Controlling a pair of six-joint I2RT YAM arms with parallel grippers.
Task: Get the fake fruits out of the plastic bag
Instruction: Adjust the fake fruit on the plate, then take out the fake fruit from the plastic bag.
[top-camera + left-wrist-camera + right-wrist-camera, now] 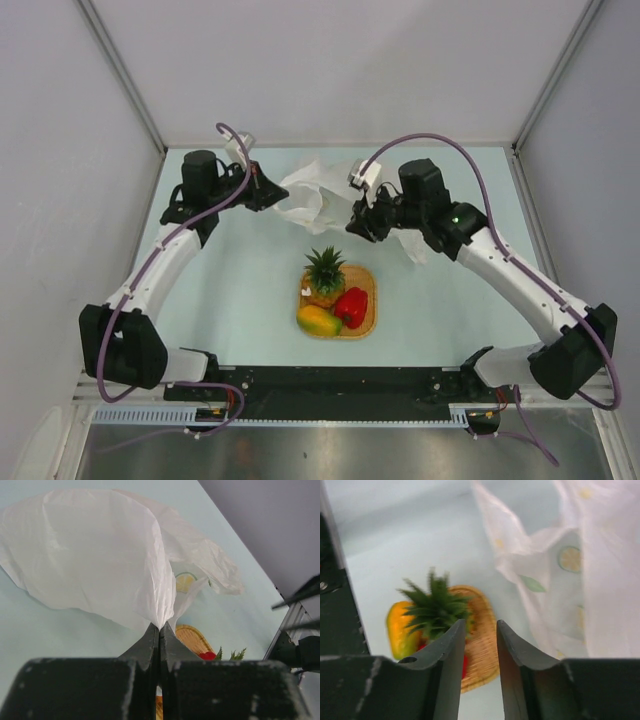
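Left gripper [160, 630] jaws fully closed, pinching a gathered fold of the plastic bag [100, 555]. From the pinch the film fans up and fills the upper left of the left wrist view. A lemon print shows through it right of centre. In the top view this gripper [262, 188] sits upper left of centre, touching the bag's [305, 195] left edge, and the contact point itself is too small to read there.

Right gripper [480, 627] jaws slightly apart with nothing between them. The bag [600, 580] hangs at the right of that frame, apart from the fingers and cut off by the top and right edges. From above, this gripper [358, 222] is over the right part of the bag. A white scrap under the right arm is hard to identify.

Pineapple [325, 275], mango [318, 320] and red pepper piece [350, 305] lie outside the bag on the woven mat [365, 285], centre of frame, below the bag on the table [230, 300]. In the right wrist view the pineapple [437, 607] and mango [400, 630] are blurred and the left finger hides most of the red piece. Bag contents cannot be made out.
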